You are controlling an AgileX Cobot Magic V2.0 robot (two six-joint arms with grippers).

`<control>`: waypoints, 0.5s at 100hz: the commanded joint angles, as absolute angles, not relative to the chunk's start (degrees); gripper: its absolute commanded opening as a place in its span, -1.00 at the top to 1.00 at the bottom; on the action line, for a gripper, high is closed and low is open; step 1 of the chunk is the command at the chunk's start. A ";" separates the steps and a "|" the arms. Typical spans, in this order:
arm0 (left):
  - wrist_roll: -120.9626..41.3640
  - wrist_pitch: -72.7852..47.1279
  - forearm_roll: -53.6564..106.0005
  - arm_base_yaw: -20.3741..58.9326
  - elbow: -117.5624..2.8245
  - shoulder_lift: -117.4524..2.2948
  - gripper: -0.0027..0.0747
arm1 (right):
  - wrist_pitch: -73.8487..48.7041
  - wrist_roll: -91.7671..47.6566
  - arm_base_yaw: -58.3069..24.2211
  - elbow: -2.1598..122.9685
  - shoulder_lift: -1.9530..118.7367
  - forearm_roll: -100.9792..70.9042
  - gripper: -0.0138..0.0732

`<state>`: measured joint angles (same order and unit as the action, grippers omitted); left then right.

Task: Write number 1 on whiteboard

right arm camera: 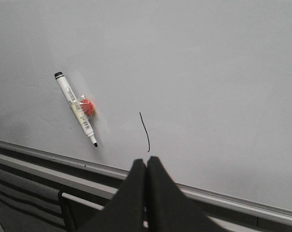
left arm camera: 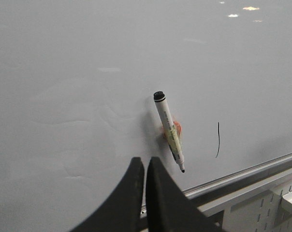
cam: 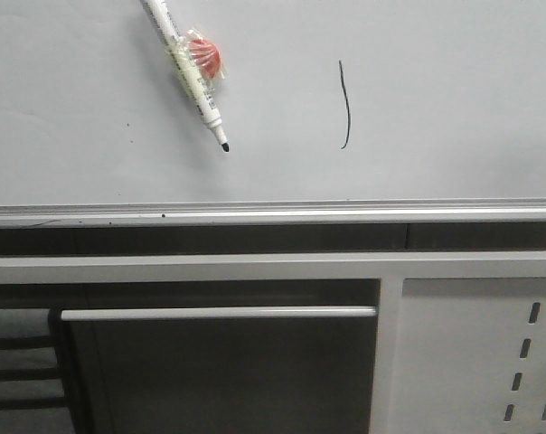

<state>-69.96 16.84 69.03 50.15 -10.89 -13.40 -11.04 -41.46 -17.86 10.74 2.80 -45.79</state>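
The whiteboard (cam: 436, 136) is large and pale grey-white, with a silver bottom rail (cam: 273, 213). On it is the number 1 (cam: 345, 105), a thin black, slightly curved vertical stroke; it also shows in the left wrist view (left arm camera: 218, 140) and the right wrist view (right arm camera: 144, 132). A white marker (cam: 188, 73) with a red magnet taped to it sticks to the board left of the stroke, uncapped tip down. My left gripper (left arm camera: 145, 162) is shut and empty, back from the board. My right gripper (right arm camera: 147, 162) is shut and empty, below the stroke. Neither gripper shows in the front view.
Below the rail stands a grey metal frame with a dark cabinet and a horizontal silver bar (cam: 219, 313). A grey metal panel with slots (cam: 476, 362) is at the lower right. Tiny dark specks (cam: 127, 127) mark the board left of the marker.
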 commanded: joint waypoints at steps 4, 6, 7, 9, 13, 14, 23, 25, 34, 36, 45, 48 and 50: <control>-69.90 17.87 68.09 50.00 -12.44 -13.80 0.98 | -8.33 -41.67 -17.42 12.29 3.34 -46.64 0.81; -69.90 17.87 68.09 50.00 -12.44 -13.80 0.98 | -8.33 -41.67 -17.42 12.29 3.34 -46.64 0.81; -69.90 17.87 68.09 50.00 -12.44 -13.80 0.98 | -8.33 -41.67 -17.42 12.29 3.34 -46.64 0.81; -69.90 17.87 68.09 50.00 -12.44 -13.80 0.98 | -8.33 -41.67 -17.42 12.29 3.34 -46.64 0.81; -69.90 17.87 68.09 50.00 -12.44 -13.80 0.98 | -8.33 -41.67 -17.42 12.29 3.34 -46.64 0.81; -69.90 17.87 68.09 50.00 -12.44 -13.80 0.98 | -8.33 -41.67 -17.42 12.29 3.34 -46.64 0.81; -69.90 17.87 68.09 50.00 -12.44 -13.80 0.98 | -8.33 -41.67 -17.42 12.29 3.34 -46.64 0.81; -69.90 17.87 68.09 50.00 -12.44 -13.80 0.98 | -8.33 -41.67 -17.42 12.29 3.34 -46.64 0.81; -69.90 17.87 67.55 50.00 -12.44 -13.91 0.98 | -8.33 -41.67 -17.42 12.29 3.34 -46.64 0.81; -69.90 18.31 67.45 50.00 -12.44 -14.11 0.98 | -8.33 -41.67 -17.42 12.29 3.34 -46.64 0.81; -66.57 21.78 64.78 49.02 -12.44 -14.70 0.98 | -8.33 -41.67 -17.42 12.29 3.34 -46.64 0.81; -63.73 22.96 62.37 48.01 -12.30 -15.10 0.98 | -8.33 -41.67 -17.42 12.29 3.34 -46.64 0.81; -61.60 23.67 60.18 47.02 -12.30 -15.31 0.98 | -8.33 -41.67 -17.42 12.29 3.34 -46.64 0.81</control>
<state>-67.60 19.19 66.76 49.24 -10.89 -13.67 -11.21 -41.46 -17.86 10.74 2.80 -45.79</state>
